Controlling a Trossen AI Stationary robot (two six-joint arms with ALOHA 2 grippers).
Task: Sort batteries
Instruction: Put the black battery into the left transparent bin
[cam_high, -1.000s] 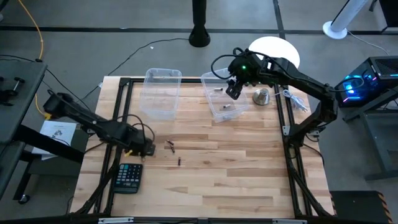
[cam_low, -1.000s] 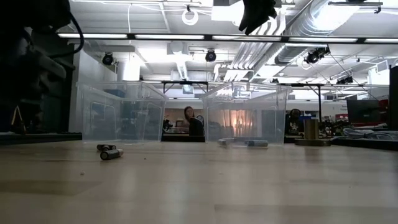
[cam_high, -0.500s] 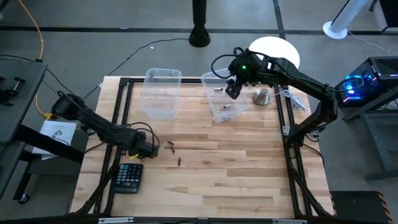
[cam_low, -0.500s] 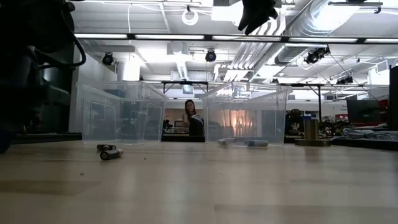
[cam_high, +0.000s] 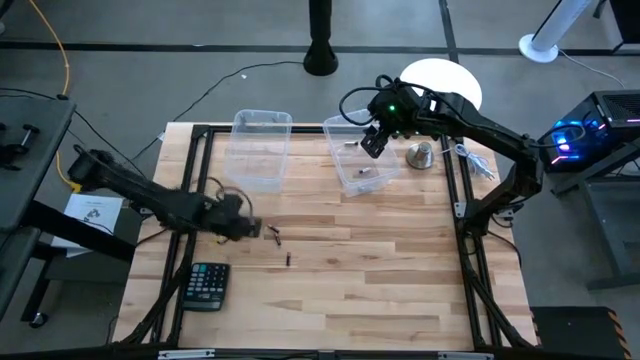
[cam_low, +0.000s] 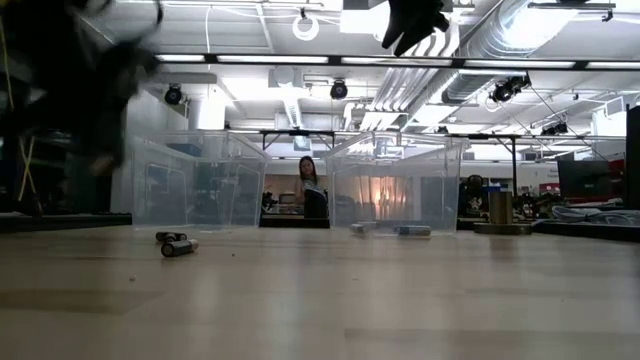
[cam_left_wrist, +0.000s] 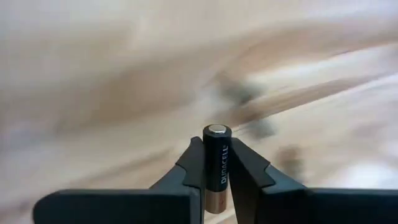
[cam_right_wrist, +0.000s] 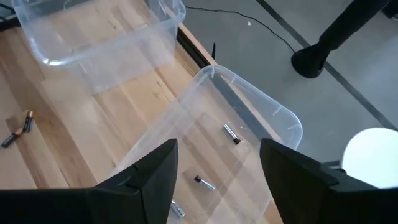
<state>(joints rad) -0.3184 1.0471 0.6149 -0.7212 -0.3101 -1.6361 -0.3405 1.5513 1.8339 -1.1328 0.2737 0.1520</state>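
Calculator (cam_high: 207, 285): lies flat near the table's (cam_high: 400, 280) left edge, toward the near left corner, closest thing to the front.
Loose batteries (cam_high: 274, 235): two dark ones lie together on the bare wood left of the table's middle, with a third (cam_high: 289, 259) a little nearer the front edge; the low view shows the pair (cam_low: 176, 244) lying on their sides, touching or nearly so.
Left claw (cam_high: 250, 229): low over the table's left half, just beside the loose pair; its fingers (cam_left_wrist: 245, 168) are closed tight on a black battery (cam_left_wrist: 216, 163) with a copper end, held upright between them.
Left bin (cam_high: 261, 149): clear plastic, near the far edge, left of centre; I can make out nothing inside it.
Right bin (cam_high: 358, 153): clear plastic, just beside the left one toward the far edge, set at a slant; several batteries (cam_right_wrist: 232, 134) lie on its floor, one silvery with a dark end, another (cam_right_wrist: 204, 182) dark and light, well apart from each other.
Right claw (cam_high: 372, 145): hanging above the right bin, fingers (cam_right_wrist: 149, 168) spread wide, nothing between them.
Metal bell-shaped object (cam_high: 420, 154): stands near the far right corner, right of the right bin.
Person (cam_low: 310, 192): seen through the gap between the bins, far back in the room.
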